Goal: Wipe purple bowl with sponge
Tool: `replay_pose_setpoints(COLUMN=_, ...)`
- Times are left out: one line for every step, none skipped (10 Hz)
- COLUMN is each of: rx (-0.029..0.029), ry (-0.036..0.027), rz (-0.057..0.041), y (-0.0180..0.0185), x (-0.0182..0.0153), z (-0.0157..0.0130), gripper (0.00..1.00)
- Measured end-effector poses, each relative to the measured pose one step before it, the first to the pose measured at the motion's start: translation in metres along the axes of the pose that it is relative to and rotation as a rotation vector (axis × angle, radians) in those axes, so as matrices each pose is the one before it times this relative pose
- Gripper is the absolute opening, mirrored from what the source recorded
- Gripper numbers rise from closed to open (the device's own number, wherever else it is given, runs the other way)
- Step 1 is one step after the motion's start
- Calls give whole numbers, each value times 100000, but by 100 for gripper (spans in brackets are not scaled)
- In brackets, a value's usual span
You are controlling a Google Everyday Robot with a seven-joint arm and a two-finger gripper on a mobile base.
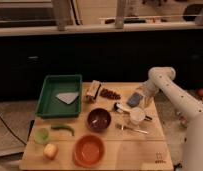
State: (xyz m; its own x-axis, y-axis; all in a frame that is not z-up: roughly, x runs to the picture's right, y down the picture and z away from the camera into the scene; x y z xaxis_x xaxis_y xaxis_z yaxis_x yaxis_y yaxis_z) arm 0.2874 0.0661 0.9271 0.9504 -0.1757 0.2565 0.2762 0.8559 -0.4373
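The purple bowl (99,120) sits upright in the middle of the wooden table (145,152). The blue-grey sponge (135,99) is to the right of and behind the bowl, near the table's back right, tilted. My gripper (142,93) is at the end of the white arm that reaches in from the right. It is right at the sponge's upper right edge. I cannot tell whether the sponge rests on the table or is lifted. The gripper is well clear of the bowl.
A green tray (50,102) holding a grey cloth (68,97) stands at the back left. An orange bowl (89,150), a green cup (42,135), a green pepper (63,129) and a yellow fruit (50,150) lie in front. A white cup (137,116) and cutlery (131,129) lie right of the purple bowl.
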Motion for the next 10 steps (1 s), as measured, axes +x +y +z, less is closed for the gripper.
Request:
replay_pose_setpoints(rx=-34, ry=-16, rz=-3604, y=-182, x=-43, z=74, gripper=80)
replay_pose_setpoints(rx=53, ry=-711, rz=-4137, y=-384, x=-400, z=229, gripper=80)
replay_pose_setpoints(rx=-193, ry=-632, rz=-3055, y=-355, x=-484, z=290, gripper=80)
replay_pose_setpoints(rx=-32, ry=-658, rz=-1595, y=-204, x=-214, z=176, gripper=80)
replay_pose_setpoints(rx=-1067, ry=-934, rz=-1476, y=309, x=-168, z=302, gripper=80)
replay_pose_setpoints(rx=-520, ry=-866, rz=-1002, y=111, x=-191, z=257, gripper=80)
replay_pose_setpoints(rx=-783, ry=-911, rz=-768, y=139, x=-212, z=307, gripper=80)
replay_pose_setpoints(rx=-1074, ry=-1300, rz=-811, y=122, x=-276, z=535, gripper=80)
replay_pose_setpoints(rx=-1007, ry=-919, rz=-273, y=250, x=-87, z=416, gripper=80)
replay_pose_setpoints(rx=-1080, ry=-681, rz=-148, y=345, x=11, z=374, gripper=80)
